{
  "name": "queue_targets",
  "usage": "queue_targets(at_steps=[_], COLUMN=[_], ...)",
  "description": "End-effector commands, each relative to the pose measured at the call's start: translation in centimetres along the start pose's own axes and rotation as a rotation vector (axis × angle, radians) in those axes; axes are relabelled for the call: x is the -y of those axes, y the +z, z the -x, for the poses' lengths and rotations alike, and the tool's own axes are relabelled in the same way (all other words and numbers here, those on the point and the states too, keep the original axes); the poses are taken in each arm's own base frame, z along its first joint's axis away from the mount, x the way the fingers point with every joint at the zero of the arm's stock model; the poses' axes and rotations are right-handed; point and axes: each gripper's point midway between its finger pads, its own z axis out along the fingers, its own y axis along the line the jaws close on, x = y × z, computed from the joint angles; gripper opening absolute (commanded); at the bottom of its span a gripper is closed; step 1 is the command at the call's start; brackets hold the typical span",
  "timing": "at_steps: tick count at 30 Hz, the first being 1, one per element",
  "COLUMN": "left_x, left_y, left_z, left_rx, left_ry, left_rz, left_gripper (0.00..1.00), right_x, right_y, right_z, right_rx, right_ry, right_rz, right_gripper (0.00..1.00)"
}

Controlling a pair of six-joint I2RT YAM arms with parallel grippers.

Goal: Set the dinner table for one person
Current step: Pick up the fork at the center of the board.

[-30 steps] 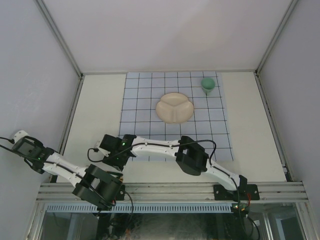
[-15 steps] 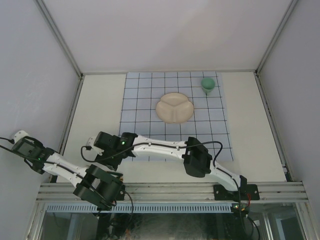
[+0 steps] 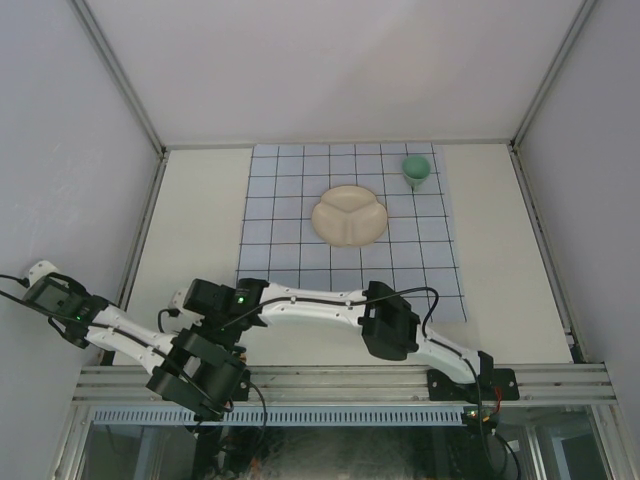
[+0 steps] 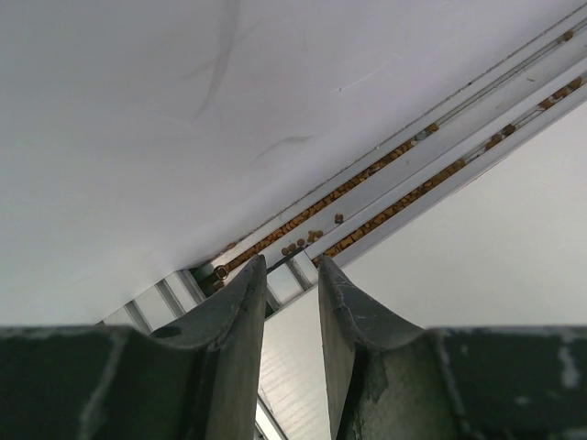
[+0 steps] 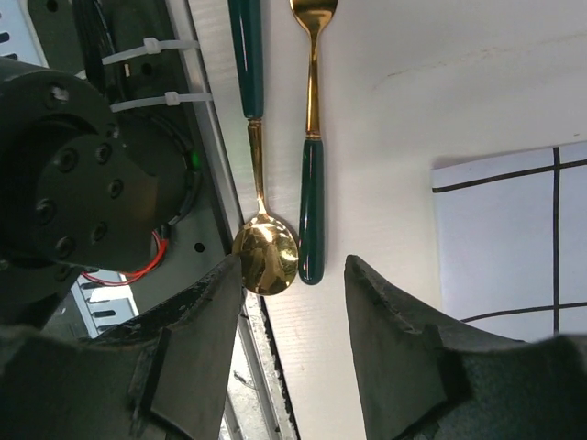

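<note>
The cream-white dinner table (image 3: 195,225) carries a pale-blue grid cloth (image 3: 300,180) with a cream divided plate (image 3: 349,215) and a green cup (image 3: 417,170). My right gripper (image 3: 186,298) reaches across to the table's near left corner. In the right wrist view it (image 5: 293,266) is open and empty just above a gold spoon (image 5: 264,259) with a green handle. A second gold utensil with a green handle (image 5: 310,211) lies next to the spoon, its head cut off at the frame's top. My left gripper (image 3: 38,272) is folded back at the far left; its jaws (image 4: 290,264) stand slightly apart and empty.
The metal rail (image 3: 340,382) and the left arm's base (image 5: 83,174) lie right beside the spoon at the table's near edge (image 5: 266,348). White enclosure walls (image 3: 60,150) and frame posts (image 3: 140,250) bound the table on three sides.
My right gripper has moved left and slightly toward the near edge, past the cloth's corner to the near left corner. The left arm has not moved.
</note>
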Motion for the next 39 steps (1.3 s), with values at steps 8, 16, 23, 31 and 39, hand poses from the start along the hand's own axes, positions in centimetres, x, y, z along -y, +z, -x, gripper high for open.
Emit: queue_targets(at_steps=[8,16,23,31,39], left_x=[0.0,0.3,0.4,0.5,0.5], left_y=[-0.1,-0.2,0.0,0.1,0.1], left_z=[1.0,1.4,1.1,1.0,0.9], left_rx=[0.039,0.043,0.036,0.035,0.033], left_ry=[0.02,0.009,0.005,0.003,0.007], left_rz=[-0.013,-0.028,-0.034,-0.038,-0.038], left_gripper=[0.34,0.34,0.34,0.34,0.34], right_x=[0.5,0.8,0.9,1.6,2.0], right_y=[1.4,1.9,2.6,3.8,4.4], right_z=[0.3,0.0,-0.4,-1.2,-1.7], right_rx=[0.013,0.007,-0.004,-0.024,-0.037], right_ry=[-0.004,0.002,0.001,-0.009,-0.004], right_rz=[-0.018,-0.018,-0.02,-0.052,-0.058], right_gripper=[0.49,0.48,0.46,0.45,0.43])
